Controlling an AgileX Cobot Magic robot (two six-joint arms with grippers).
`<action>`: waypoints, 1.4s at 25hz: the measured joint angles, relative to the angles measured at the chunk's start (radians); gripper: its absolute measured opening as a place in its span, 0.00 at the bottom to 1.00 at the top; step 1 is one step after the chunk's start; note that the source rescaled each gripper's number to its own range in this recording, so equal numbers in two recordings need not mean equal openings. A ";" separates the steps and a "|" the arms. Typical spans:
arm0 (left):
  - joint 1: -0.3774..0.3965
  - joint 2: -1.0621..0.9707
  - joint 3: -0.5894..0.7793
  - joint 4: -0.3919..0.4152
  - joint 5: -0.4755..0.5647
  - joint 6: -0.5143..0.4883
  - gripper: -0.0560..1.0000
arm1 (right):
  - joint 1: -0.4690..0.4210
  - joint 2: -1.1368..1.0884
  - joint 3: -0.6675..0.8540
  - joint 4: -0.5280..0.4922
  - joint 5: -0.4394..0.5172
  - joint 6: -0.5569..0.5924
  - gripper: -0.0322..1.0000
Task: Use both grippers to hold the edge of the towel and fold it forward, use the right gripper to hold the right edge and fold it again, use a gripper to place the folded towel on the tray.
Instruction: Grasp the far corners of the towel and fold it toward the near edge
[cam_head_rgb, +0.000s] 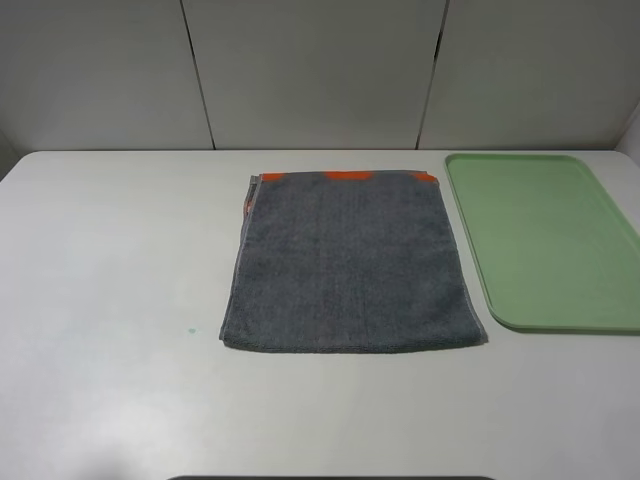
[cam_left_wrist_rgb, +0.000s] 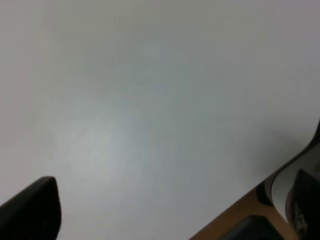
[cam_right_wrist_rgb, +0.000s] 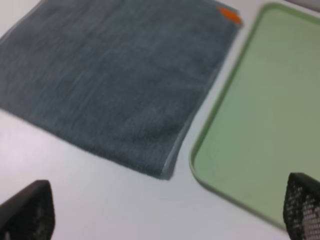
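The dark grey towel lies flat in the middle of the white table, with a strip of orange showing along its far edge. To its right, close beside it, sits the pale green tray with nothing on it. Neither arm shows in the exterior high view. The right wrist view looks down on the towel's near right corner and the tray; my right gripper hovers open short of them, its fingertips wide apart. My left gripper is open over bare table, away from the towel.
The white table stretches wide to the left of the towel, with a small teal speck on it. A pale panelled wall stands behind. The left wrist view shows the table's edge with brown floor beyond.
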 joint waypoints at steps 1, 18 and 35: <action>-0.024 0.008 0.000 0.004 -0.007 0.012 0.91 | 0.014 0.026 -0.009 0.000 0.000 -0.037 1.00; -0.201 0.027 -0.001 0.208 -0.087 0.255 0.91 | 0.130 0.244 -0.024 0.008 -0.061 -0.604 1.00; -0.201 0.475 -0.001 0.301 -0.426 0.266 0.91 | 0.130 0.613 -0.024 0.019 -0.222 -0.699 1.00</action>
